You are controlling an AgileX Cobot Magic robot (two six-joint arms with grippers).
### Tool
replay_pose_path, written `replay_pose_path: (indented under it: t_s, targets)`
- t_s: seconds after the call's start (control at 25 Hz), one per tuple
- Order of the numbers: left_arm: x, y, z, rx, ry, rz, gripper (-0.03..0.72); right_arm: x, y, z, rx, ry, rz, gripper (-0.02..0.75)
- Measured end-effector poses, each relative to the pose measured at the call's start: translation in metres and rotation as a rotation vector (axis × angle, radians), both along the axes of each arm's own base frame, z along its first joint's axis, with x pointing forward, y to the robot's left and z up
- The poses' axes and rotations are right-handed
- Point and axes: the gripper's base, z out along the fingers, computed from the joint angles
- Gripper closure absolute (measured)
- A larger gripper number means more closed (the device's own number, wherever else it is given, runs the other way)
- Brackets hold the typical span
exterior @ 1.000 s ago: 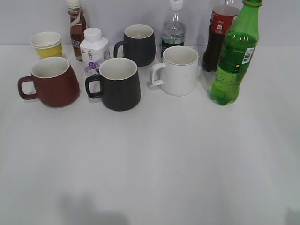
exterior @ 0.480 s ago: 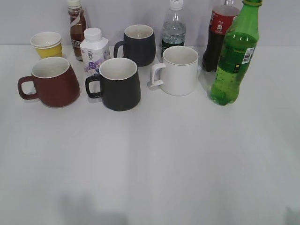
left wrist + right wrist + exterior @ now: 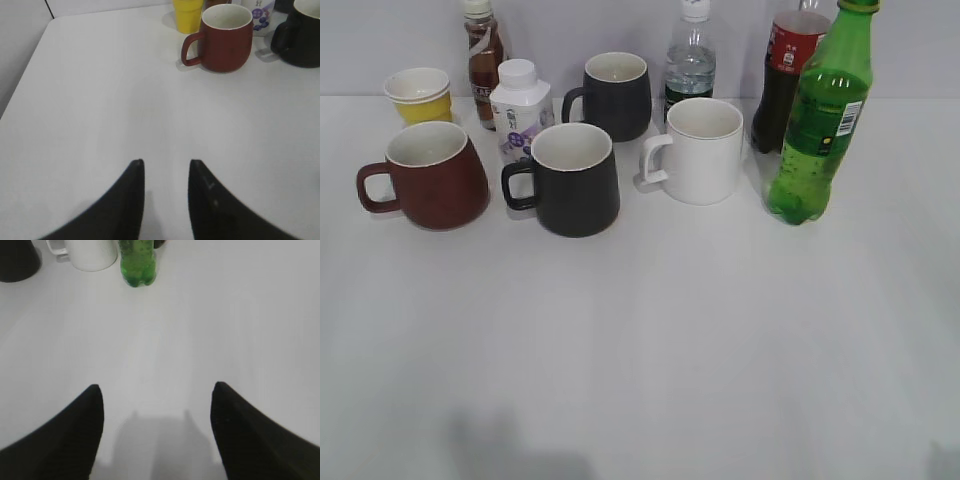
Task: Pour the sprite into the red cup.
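— So where are we with this? Nothing seems to be in anyone's grasp.

— Nothing is. I'd call it the very start: the reach for the bottle hasn't begun. The right gripper (image 3: pixel 156 395) has its jaws spread wide with only bare white table (image 3: pixel 210 320) between them. The tall translucent green plastic sprite bottle (image 3: pixel 136 262) stands upright well ahead of it, a little left of its centre line, just right of the white ceramic mug (image 3: pixel 90 254).

— And the left one?

— The left gripper (image 3: pixel 166 167) has its fingers parted by a narrow gap, holding nothing. The squat dark red ceramic cup (image 3: pixel 224 37) with the white inside and loop handle sits well ahead of it and off to its right, handle turned towards the gripper's left. A small yellow paper cup (image 3: pixel 188 14) is just beyond it, and a black mug (image 3: pixel 300 35) further right.

— What does the next move need, you reckon?

— The right arm should go forward and slightly left, take the bottle round its body without knocking the white mug or the dark cola bottle with the red label (image 3: pixel 786 70) just behind it. From here the bottle's top is out of view, so any cap would need dealing with before any pouring. The cup is far off on the other side, so it's a long carry.
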Motion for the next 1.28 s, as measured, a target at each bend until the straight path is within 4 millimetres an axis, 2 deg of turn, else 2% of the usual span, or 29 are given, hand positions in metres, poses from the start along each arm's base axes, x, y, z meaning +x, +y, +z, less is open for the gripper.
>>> replay_pose_path:
  t_s: [0.12, 0.2, 0.4, 0.48, 0.72, 0.92, 1.0, 1.12, 1.28]
  targets:
    - [0.0, 0.0, 0.004, -0.005, -0.03, -0.031, 0.449, 0.0, 0.001, 0.004, 0.014, -0.032, 0.003, 0.237]
    - [0.004, 0.0, 0.014, -0.008, -0.105, -0.052, 0.449, 0.003, 0.001, 0.015, 0.041, -0.122, -0.002, 0.237]
    - [0.029, -0.002, 0.034, -0.008, -0.312, -0.065, 0.449, 0.035, -0.001, 0.03, 0.063, -0.234, -0.047, 0.237]
    - [0.045, -0.003, 0.029, -0.009, -0.31, -0.067, 0.449, 0.053, -0.001, 0.03, 0.065, -0.225, -0.063, 0.237]
    - [0.098, -0.007, -0.006, -0.035, -0.279, -0.068, 0.449, 0.107, 0.001, 0.035, 0.044, -0.246, -0.071, 0.237]
    - [0.139, -0.01, -0.022, -0.057, -0.25, -0.055, 0.445, 0.149, 0.007, 0.02, 0.015, -0.164, -0.062, 0.237]
    - [0.155, -0.011, -0.03, -0.052, -0.218, -0.052, 0.427, 0.162, 0.01, 0.012, 0.003, -0.127, -0.048, 0.237]
    - [0.182, -0.012, -0.055, -0.05, -0.11, -0.043, 0.374, 0.177, 0.016, 0.0, -0.019, -0.075, -0.027, 0.237]
    - [0.205, -0.01, -0.079, -0.098, -0.057, 0.018, 0.345, 0.186, 0.017, -0.004, -0.026, -0.083, -0.028, 0.237]
